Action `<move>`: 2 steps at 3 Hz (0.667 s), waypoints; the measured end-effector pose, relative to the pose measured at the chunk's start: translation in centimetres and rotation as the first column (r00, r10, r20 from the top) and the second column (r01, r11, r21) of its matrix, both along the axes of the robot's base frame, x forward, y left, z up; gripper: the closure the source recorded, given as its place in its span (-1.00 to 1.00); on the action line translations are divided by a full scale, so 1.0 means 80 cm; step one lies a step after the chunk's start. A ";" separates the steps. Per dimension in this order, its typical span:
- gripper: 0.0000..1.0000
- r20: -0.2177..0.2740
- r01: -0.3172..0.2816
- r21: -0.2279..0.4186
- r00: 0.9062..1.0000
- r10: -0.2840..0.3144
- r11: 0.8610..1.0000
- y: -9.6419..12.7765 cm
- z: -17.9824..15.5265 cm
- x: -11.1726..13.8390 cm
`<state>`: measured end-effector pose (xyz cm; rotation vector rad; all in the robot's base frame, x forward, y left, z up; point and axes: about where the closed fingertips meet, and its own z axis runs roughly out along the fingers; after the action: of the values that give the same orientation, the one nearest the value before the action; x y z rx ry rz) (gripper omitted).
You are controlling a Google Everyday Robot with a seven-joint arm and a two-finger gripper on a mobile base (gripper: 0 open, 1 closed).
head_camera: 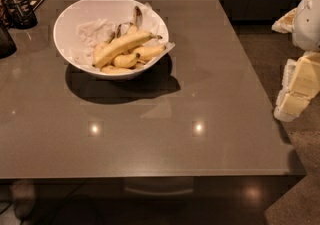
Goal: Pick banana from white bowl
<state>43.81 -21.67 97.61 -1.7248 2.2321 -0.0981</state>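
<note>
Fingers are hanging beyond the right edge of the table, out over the floor. They are looking released: the two cream pieces are sitting wide apart with nothing between them. Well away from the fingers, toward the left and far side of the view, the white bowl is resting on the table. The banana is lying in it, on top of the shorter bananas and beside the crumpled paper. Its long axis is running on a slant, with the dark stem tip pointing toward the fingers' side and slightly away from the camera. The blunt end is dipping toward the bowl's near left wall. Only one arm is working here, so the reach is falling to it alone. By my judgement, the coming move is calling for a long travel over the table. After that, the fingers are needing to clear the bowl's rim, descend, and close across the banana's width rather than along its length.
</note>
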 end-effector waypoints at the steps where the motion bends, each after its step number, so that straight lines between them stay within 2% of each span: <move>1: -1.00 0.000 0.000 0.000 1.000 0.000 1.000 0.000 0.000 0.000; 2: -1.00 0.006 0.006 -0.018 1.000 -0.005 1.000 0.009 0.005 0.007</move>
<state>44.37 -20.95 98.04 -1.7257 2.2388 -0.1249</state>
